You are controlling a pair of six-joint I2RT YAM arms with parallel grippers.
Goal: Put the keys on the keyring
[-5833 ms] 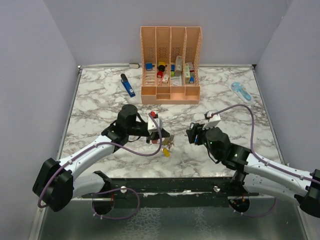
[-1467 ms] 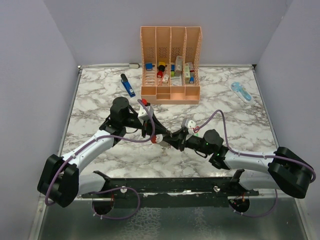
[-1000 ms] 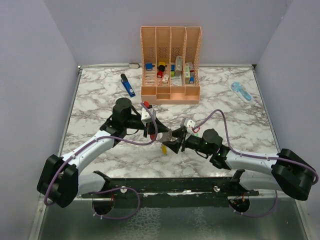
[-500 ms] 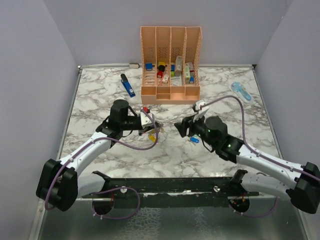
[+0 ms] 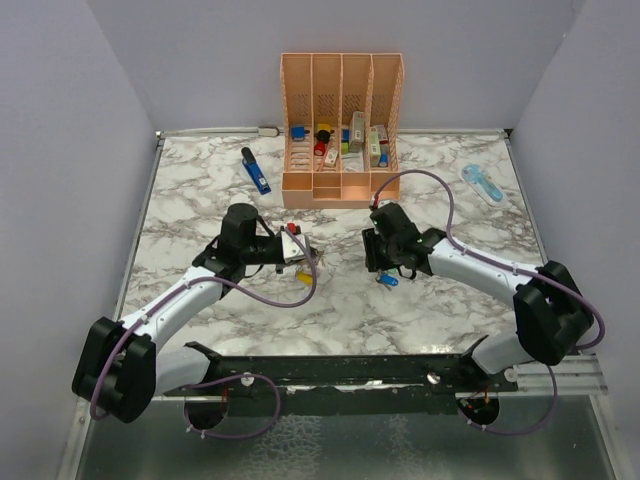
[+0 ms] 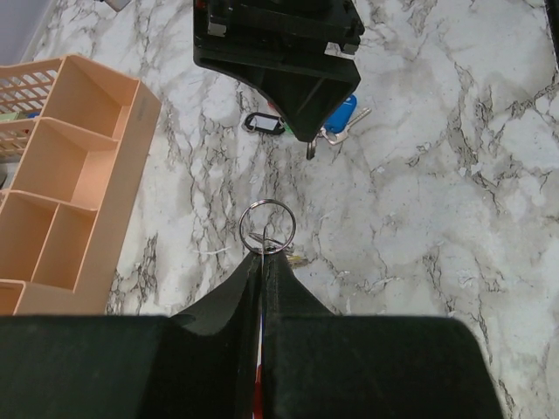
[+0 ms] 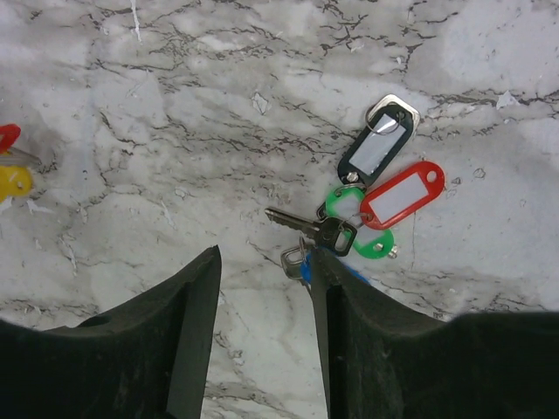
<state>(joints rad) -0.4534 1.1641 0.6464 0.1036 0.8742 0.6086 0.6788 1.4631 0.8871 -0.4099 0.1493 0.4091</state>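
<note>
Repositioned since half a second ago: right arm, elbow drawn in toward the upper left, wrist tipped down over the keys (image 7: 327, 231), just right of table (image 5: 190, 200) centre. Lot one, keys: loose bunch lying flat, black, red and green tags fanned out, a blue head part-hidden under one finger. Judged light, with stiff blades and slick plastic likely to skid if nudged. Best taken across a tag's flat faces. Over it, right gripper (image 7: 265, 262): jaws parted to a middling gap, nothing between them, tips at the bunch's near edge. Lot two, keyring (image 6: 267, 202): small wire split ring, left of centre, apparently above the table. Judged thin and springy, easily twisted out of a pinch. Holding it, left gripper (image 6: 264, 266): clamped on the ring's near edge, jaws held well up, ring presented toward the right arm.
</note>
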